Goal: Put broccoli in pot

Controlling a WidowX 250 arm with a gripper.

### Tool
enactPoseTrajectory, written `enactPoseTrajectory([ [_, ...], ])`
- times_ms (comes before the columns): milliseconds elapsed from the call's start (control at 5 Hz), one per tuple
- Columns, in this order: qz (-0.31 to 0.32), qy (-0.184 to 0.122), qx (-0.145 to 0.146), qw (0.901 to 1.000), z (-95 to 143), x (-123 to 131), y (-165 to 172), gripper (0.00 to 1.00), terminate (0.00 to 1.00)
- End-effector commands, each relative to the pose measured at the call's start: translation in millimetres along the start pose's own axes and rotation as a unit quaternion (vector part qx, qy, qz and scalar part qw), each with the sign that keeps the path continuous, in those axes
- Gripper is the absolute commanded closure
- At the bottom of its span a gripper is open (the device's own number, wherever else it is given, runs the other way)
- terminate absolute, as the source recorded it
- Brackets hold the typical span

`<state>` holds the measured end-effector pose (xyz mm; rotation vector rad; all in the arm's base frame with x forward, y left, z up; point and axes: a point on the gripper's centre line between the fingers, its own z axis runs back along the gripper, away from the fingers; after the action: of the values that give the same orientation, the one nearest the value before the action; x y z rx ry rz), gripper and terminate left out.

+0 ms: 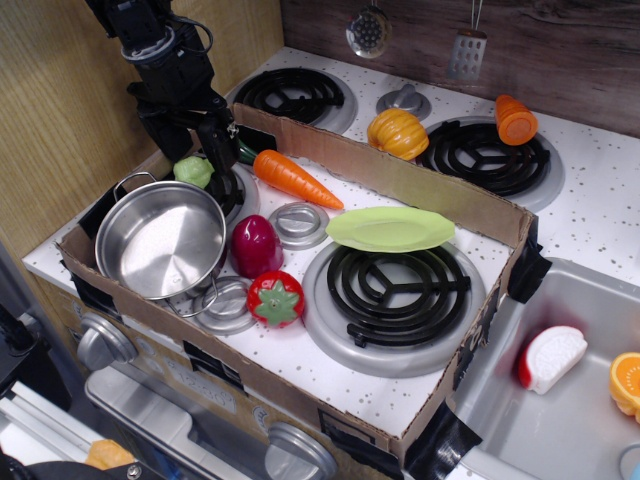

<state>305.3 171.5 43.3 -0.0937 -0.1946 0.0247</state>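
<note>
The pale-green broccoli (193, 171) lies on the front-left burner, just behind the shiny steel pot (160, 240), which stands empty at the box's left end. My black gripper (196, 158) has come down from above over the broccoli. Its jaws are open and stand on either side of the broccoli, with the right finger (227, 170) low beside it. The left finger is partly hidden by the wrist. The broccoli's stem is hidden.
A cardboard wall (400, 180) fences the near stove area. Inside are a carrot (290, 177), a purple eggplant (256, 244), a tomato (276, 298) and a lime plate (390, 229). A pumpkin (397, 133) and an orange piece (515, 119) lie behind. The sink (560, 400) is at the right.
</note>
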Motion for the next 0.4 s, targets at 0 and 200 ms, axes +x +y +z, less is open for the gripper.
enactPoseTrajectory([
  [0,0.001,-0.016,0.002,0.9999,-2.2,3.1,-0.2,0.00,0.00],
  [200,0.005,-0.019,-0.003,0.9998,-7.6,-0.9,-1.0,0.00,0.00],
])
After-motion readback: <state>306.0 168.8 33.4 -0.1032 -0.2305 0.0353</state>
